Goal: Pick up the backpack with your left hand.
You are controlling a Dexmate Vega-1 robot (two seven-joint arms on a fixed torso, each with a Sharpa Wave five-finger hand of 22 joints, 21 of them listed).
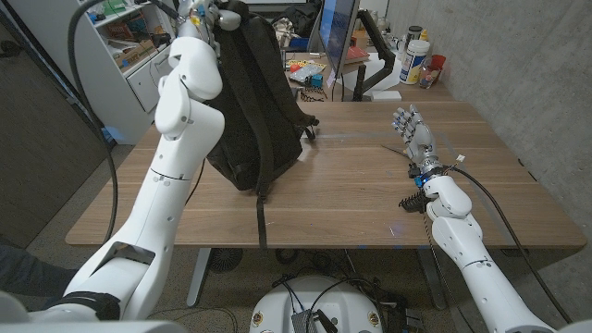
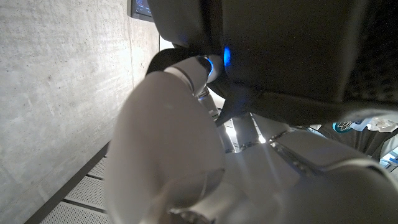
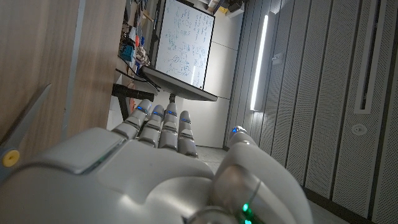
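No text, label or number can be read. The whiteboard behind the table carries handwriting too small to make out, and the white bottle at the table's far end has a label too blurred to read.

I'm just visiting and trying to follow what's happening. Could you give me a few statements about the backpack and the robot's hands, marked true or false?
1. The left hand holds the black backpack by its top. True.
2. The backpack lies flat on the table. False: it hangs upright, its bottom at the tabletop.
3. The right hand holds scissors. False: it holds nothing, fingers apart.
4. A strap trails to the table's front edge. True.
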